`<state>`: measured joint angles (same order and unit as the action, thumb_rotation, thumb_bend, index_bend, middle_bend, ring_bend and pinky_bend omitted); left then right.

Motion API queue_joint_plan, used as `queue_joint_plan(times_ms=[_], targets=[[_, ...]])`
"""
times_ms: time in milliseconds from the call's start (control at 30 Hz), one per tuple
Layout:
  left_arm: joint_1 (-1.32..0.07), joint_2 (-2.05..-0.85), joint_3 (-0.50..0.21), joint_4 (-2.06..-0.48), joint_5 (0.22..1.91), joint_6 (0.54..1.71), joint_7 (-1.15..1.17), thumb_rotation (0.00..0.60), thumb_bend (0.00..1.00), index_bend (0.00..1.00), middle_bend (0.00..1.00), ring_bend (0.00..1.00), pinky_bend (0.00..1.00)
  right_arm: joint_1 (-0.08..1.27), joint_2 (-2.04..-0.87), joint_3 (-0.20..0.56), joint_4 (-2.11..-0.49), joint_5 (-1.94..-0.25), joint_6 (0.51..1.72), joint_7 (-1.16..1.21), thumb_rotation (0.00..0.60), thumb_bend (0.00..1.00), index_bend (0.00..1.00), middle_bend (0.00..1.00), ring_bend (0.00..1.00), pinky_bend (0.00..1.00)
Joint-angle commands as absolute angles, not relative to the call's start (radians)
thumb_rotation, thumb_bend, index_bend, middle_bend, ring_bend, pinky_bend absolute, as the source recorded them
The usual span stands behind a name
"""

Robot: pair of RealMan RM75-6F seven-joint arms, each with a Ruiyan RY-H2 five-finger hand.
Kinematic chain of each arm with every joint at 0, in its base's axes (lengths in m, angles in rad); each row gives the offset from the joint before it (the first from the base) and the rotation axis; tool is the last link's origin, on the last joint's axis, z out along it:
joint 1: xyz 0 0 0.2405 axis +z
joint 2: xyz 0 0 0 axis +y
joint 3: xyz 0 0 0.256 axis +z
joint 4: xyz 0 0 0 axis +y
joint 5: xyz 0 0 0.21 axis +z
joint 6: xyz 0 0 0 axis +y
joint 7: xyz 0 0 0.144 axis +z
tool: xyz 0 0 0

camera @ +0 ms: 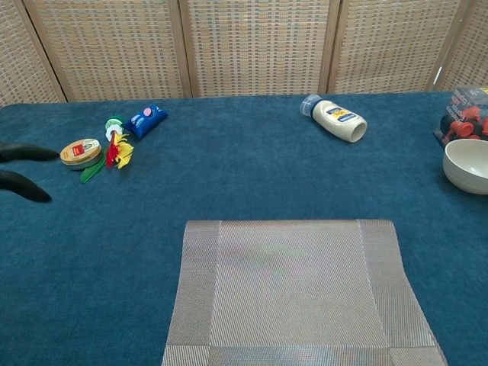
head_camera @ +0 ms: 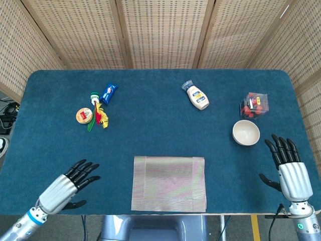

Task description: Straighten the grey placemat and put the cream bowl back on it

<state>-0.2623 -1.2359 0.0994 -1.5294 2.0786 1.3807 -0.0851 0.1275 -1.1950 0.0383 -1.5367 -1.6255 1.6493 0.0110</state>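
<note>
Both hands, the left hand (head_camera: 67,185) and right hand (head_camera: 290,168), hover empty with fingers apart. Near centre lies the grey woven placemat (head_camera: 169,183); the round cream bowl (head_camera: 246,133) sits far right, beside a clear box of red pieces (head_camera: 254,105), which a careless reach might knock.

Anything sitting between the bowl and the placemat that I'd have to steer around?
Nothing visible. Only bare blue cloth lies between the bowl and the placemat. The bottle and clear box sit farther back, off that path.
</note>
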Motion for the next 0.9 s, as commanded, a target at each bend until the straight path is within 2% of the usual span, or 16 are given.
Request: queue_joint_plan(times_ms=[33, 167, 500, 900], targets=[[-0.330, -1.297, 0.114, -1.479, 2.111, 1.303, -0.093, 0.600, 0.00, 0.20, 0.00, 0.00, 0.00, 0.121, -1.200, 0.040, -1.528, -1.623, 1.652, 0.009, 0.600, 0.00, 0.10, 0.00, 0.00, 0.00], [-0.397, -1.323, 0.135, -1.497, 2.113, 1.180, -0.079, 0.600, 0.01, 0.21, 0.00, 0.00, 0.00, 0.115, -1.204, 0.041, -1.521, -1.630, 1.657, 0.010, 0.600, 0.00, 0.12, 0.00, 0.00, 0.00], [-0.462, -1.461, 0.138, -1.453, 2.097, 1.080, 0.010, 0.600, 0.19, 0.27, 0.00, 0.00, 0.00, 0.112, -1.208, 0.050, -1.503, -1.621, 1.644, 0.026, 0.600, 0.00, 0.14, 0.00, 0.00, 0.00], [-0.544, -1.623, 0.124, -1.343, 2.053, 1.027, 0.054, 0.600, 0.19, 0.29, 0.00, 0.00, 0.00, 0.109, -1.208, 0.056, -1.499, -1.629, 1.640, 0.043, 0.600, 0.00, 0.14, 0.00, 0.00, 0.00]])
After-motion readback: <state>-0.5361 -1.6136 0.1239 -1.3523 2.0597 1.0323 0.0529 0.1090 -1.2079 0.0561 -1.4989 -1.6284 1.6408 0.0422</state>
